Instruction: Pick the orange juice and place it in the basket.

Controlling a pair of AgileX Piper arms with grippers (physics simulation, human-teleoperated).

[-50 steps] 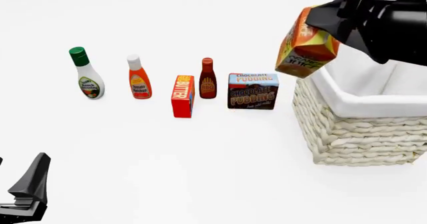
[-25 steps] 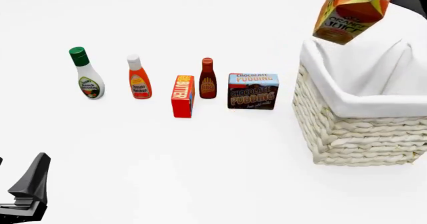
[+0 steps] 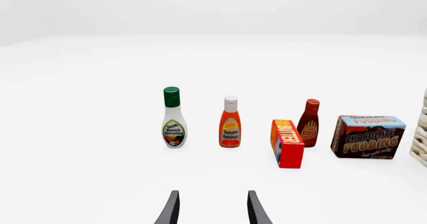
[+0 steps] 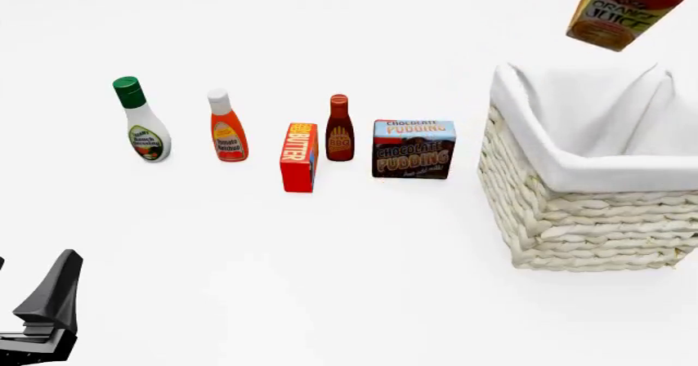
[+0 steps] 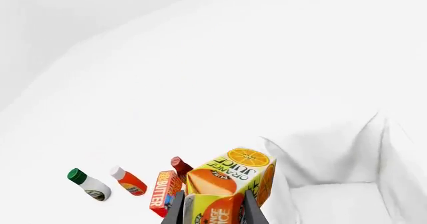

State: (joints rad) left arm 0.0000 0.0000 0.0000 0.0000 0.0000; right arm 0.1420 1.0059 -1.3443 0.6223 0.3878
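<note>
The orange juice (image 4: 622,11), an orange and yellow carton, hangs tilted high above the basket (image 4: 578,219), over its far part. In the right wrist view the orange juice (image 5: 230,176) sits between the two dark fingers of my right gripper (image 5: 213,214), which is shut on it. The right gripper itself is above the top edge of the front view. The basket's white cloth lining (image 5: 333,194) lies below the carton. My left gripper (image 3: 213,211) is open with nothing in it, low at the near left of the table (image 4: 49,305).
A row of groceries stands left of the basket: a ranch bottle (image 4: 142,125), a ketchup bottle (image 4: 227,131), a red butter box (image 4: 297,158), a BBQ sauce bottle (image 4: 339,133) and a chocolate pudding box (image 4: 413,149).
The carton has risen and moved right, from beside the basket's left rim to above its inside. The right arm has left the front view. The left arm has not moved.
</note>
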